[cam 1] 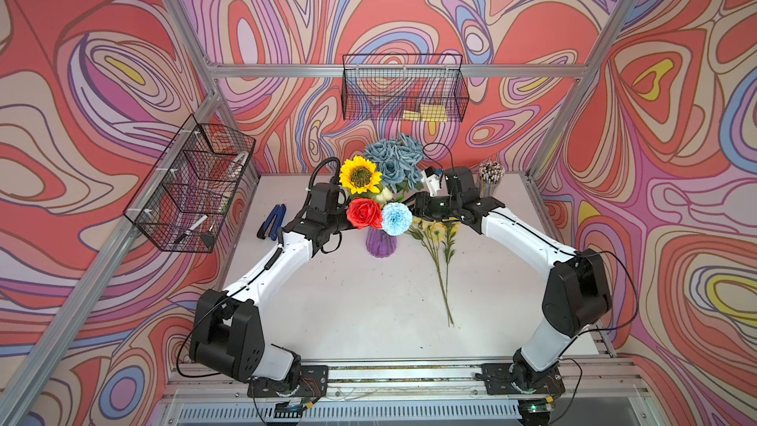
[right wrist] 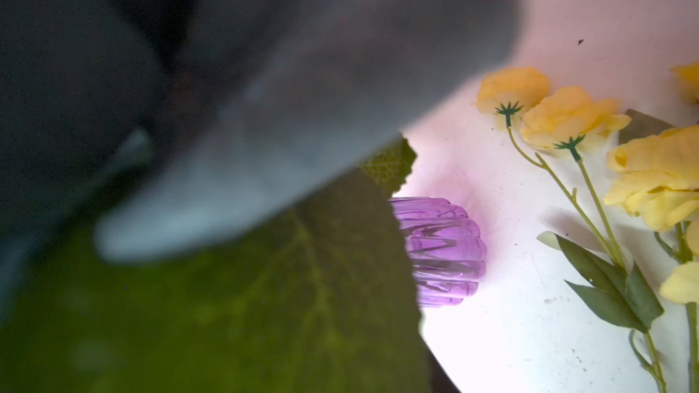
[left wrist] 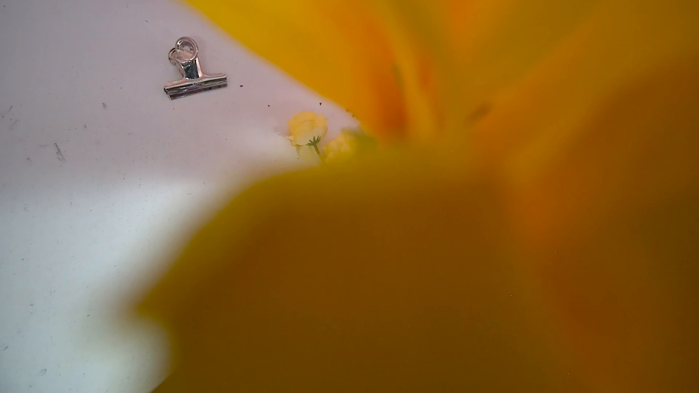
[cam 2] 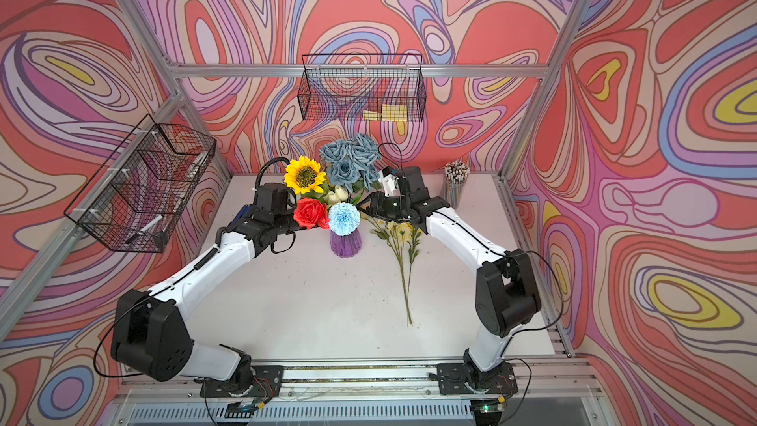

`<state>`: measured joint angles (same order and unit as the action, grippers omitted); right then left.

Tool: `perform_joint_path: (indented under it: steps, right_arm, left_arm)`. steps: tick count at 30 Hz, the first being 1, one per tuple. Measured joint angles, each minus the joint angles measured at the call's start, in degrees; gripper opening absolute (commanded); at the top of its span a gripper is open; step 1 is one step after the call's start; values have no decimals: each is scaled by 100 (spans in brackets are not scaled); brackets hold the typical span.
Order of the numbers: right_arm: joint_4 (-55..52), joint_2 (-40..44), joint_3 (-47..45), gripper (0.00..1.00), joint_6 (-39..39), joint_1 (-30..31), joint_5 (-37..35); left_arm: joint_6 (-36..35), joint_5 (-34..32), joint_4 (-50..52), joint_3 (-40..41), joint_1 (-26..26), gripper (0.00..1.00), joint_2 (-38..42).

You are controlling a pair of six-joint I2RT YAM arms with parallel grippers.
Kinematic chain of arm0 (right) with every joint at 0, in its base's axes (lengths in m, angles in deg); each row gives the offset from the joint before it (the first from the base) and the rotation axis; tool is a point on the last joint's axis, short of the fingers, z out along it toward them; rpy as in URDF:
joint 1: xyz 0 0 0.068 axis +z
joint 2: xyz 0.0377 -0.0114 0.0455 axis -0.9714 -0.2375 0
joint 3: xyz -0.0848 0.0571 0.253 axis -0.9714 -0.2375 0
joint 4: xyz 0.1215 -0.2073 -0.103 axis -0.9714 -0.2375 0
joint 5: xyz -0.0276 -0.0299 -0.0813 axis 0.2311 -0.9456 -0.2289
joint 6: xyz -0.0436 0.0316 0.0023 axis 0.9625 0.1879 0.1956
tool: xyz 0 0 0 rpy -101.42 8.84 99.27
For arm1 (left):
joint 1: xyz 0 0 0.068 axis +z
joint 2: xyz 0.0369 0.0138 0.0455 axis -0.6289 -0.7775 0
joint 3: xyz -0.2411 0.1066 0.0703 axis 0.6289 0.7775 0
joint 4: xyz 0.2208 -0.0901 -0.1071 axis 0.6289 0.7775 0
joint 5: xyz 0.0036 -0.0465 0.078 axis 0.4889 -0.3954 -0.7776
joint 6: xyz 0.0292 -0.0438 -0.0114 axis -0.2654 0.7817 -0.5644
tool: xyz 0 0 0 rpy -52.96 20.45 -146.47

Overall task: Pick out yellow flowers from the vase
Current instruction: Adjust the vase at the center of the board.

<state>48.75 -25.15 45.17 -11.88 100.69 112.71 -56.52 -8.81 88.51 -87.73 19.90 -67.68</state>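
small ribbed purple glass vase (cam 1: pixel 381 244) sits upright mid-frame, one big dark-centred sunflower (cam 1: pixel 360 175) sticking out of it up and to the left. spray of ruffled yellow roses (cam 1: pixel 431 226) lies flat just right of the vase, stems pointing down-frame

The left arm (cam 1: pixel 282 256) and right arm (cam 1: pixel 528 235), elbows bent, reach inward to the vase (cam 1: pixel 381 245), with the left gripper (cam 1: pixel 341 224) close on its left and the right gripper (cam 1: pixel 413 203) close on its right, their jaws hidden.

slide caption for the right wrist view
Yellow rose spray lies on the table beside the purple vase, with a blurred leaf in front.
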Motion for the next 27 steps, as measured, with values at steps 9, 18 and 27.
perform_joint_path:
  steps: [9, 18, 27]
  right_arm:
    - [-232, -44, 240, 41, 90, 39, 59]
    - [-529, -275, 472, 34, 297, 205, 68]
    - [-743, -439, 791, 12, 457, 291, -57]
  left_arm:
    - [-4, -4, 28, -2, 0, 80, 11]
    - [-129, -199, 334, -2, 0, 81, 444]
    - [-168, -393, 614, -2, 0, 82, 782]
